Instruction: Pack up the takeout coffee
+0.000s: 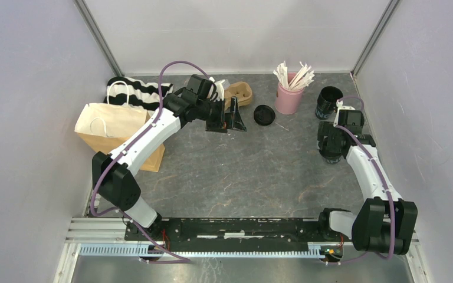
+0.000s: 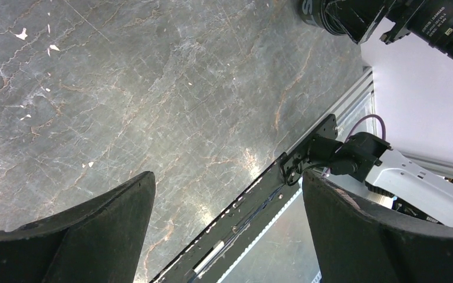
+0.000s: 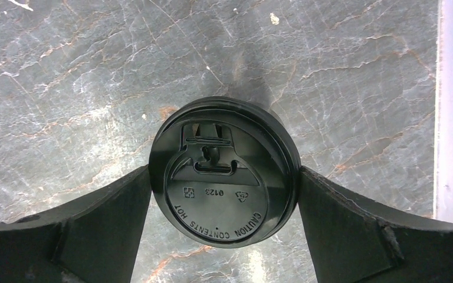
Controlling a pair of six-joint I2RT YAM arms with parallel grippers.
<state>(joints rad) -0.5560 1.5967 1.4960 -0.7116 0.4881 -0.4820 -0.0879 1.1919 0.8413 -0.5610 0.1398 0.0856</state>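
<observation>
One takeout coffee cup, black with its lid (image 3: 224,168) on, stands upright on the table at the right (image 1: 332,155). My right gripper (image 3: 225,172) hangs straight over it, open, and its fingertips (image 3: 144,177) flank the lid's rim on both sides. A second black cup (image 1: 329,101) with pale lettering stands lidless at the back right. A loose black lid (image 1: 263,114) lies flat near the middle back. My left gripper (image 1: 230,121) hovers open and empty above the table at the back centre, seen as (image 2: 229,177) in its own view.
A pink cup of white sticks (image 1: 289,97) stands between the loose lid and the lidless cup. The brown pulp carrier tray (image 1: 240,94) lies behind the left gripper. A brown paper bag (image 1: 115,127) and a striped cloth (image 1: 135,91) sit at the left.
</observation>
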